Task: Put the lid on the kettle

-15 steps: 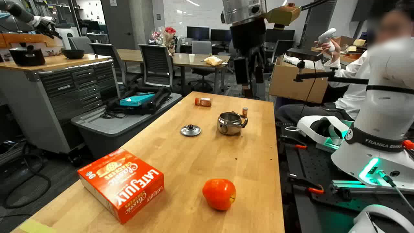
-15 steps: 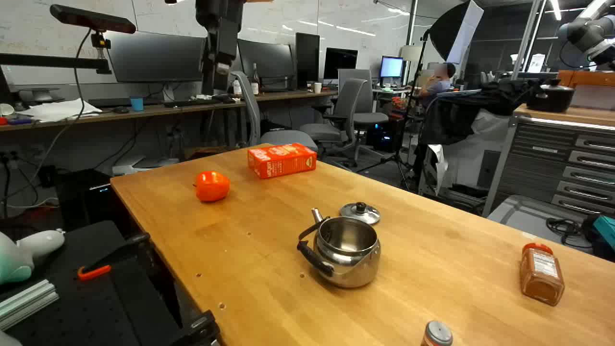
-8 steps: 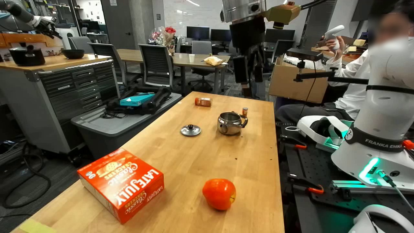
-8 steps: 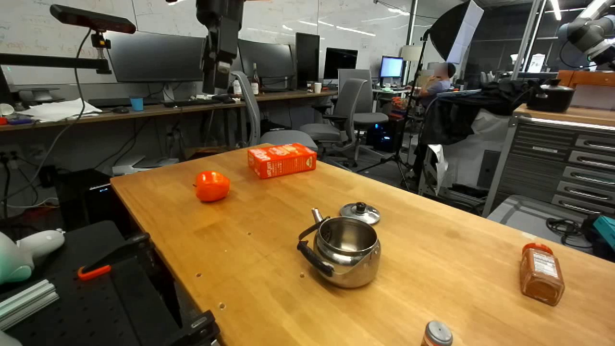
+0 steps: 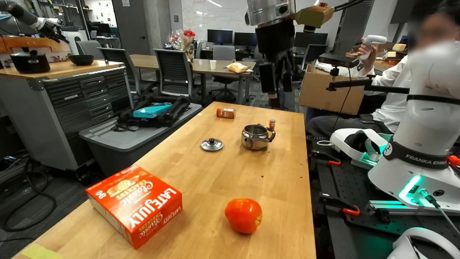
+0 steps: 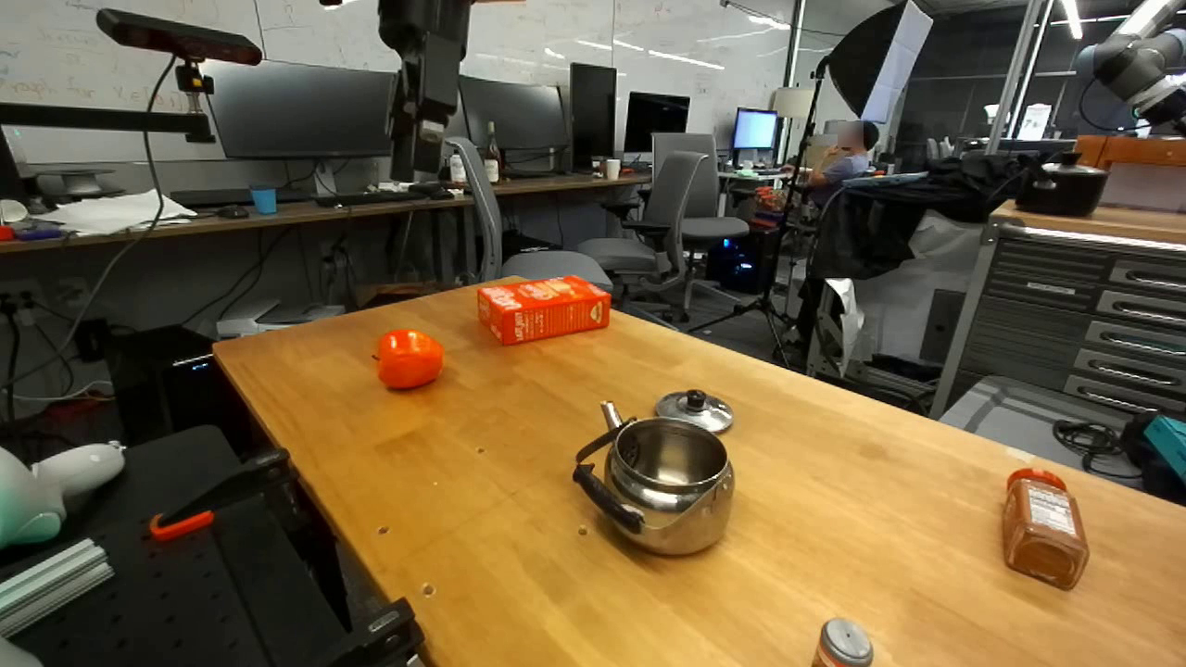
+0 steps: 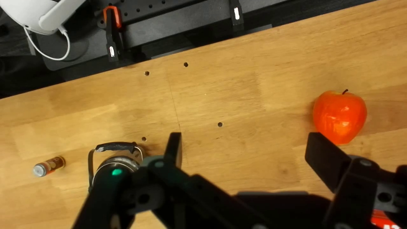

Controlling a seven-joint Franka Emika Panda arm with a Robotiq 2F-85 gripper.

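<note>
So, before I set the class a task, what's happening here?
The open claw of a robot arm hangs over the wooden table, holding nothing. The kettle stands uncovered; its lid lies knob up on the table, apart from it, so it has yet to go on. Nearby, a seated person holds a white controller.

It's a robotics lab. A Franka arm (image 5: pixel 424 129) stands by one long edge of the table (image 5: pixel 280 172), whiteboard (image 5: pixel 219 18) beyond.

my gripper (image 7: pixel 244 143) is black, the kettle (image 6: pixel 672 497) silver with black handle (image 6: pixel 606 499), the lid (image 6: pixel 697 418) silver with black knob (image 6: pixel 696 399), the apple (image 5: pixel 243 216) orange-red, the cracker box (image 5: pixel 134 204) red, white-lettered.
</note>
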